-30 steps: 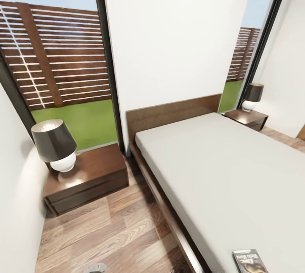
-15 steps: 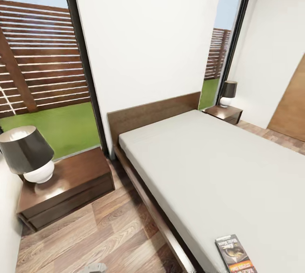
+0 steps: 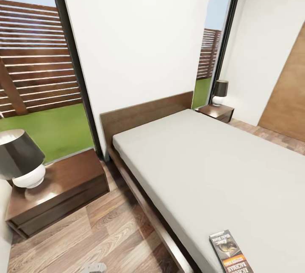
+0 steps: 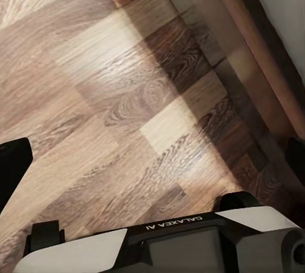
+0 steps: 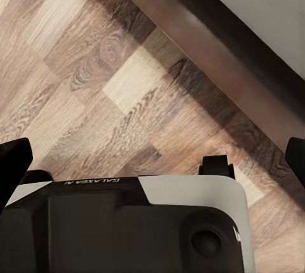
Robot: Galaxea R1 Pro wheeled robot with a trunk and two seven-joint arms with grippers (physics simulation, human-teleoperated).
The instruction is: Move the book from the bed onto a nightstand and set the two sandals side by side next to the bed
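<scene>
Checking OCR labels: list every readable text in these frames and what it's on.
"GALAXEA AI": on the robot's base, seen from the left wrist.
"GALAXEA AI": again on the base, from the right wrist.
Book on the bed: white block lettering on its cover, too blurred to read.

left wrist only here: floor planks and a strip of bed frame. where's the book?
Observer: In the head view the book lies flat on the bed, near the mattress edge on the robot's side.
Operator: closest nightstand?
Observer: The near nightstand stands on the floor left of the headboard, in front of the window.
Operator: top free?
Observer: A lamp sits on its left part; the rest of the top looks bare.
Operator: other option?
Observer: The far nightstand is across the bed, with a far lamp on it.
</scene>
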